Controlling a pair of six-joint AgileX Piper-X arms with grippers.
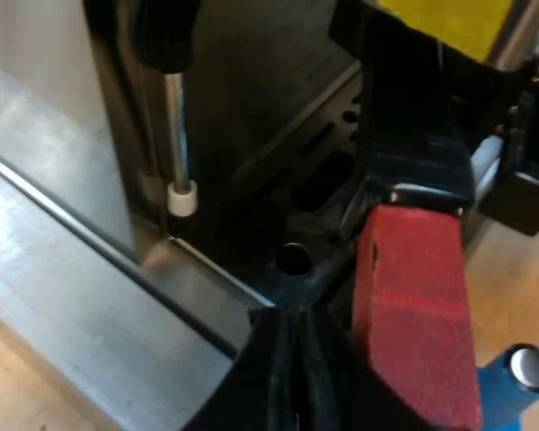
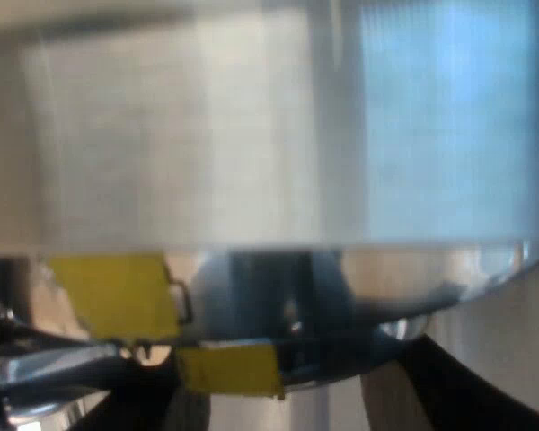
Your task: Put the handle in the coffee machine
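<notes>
The holder's dark handle (image 1: 413, 135) reaches down from the espresso machine's front (image 1: 63, 135), and its red end (image 1: 413, 332) is close to the camera. My left gripper (image 1: 296, 377) sits right beside the red end, its black fingers (image 1: 260, 377) pressed together with nothing between them. Whether they touch the handle is unclear. My right gripper (image 2: 287, 404) is hard up against a metal part of the machine (image 2: 278, 332) carrying yellow labels (image 2: 117, 292), with its dark fingers (image 2: 476, 386) spread to either side.
The steam wand (image 1: 175, 108) with its white tip hangs by the machine's steel panel. The slotted drip tray (image 1: 328, 153) lies under the handle. A blue tamper (image 1: 516, 382) stands on the wooden table by the red end.
</notes>
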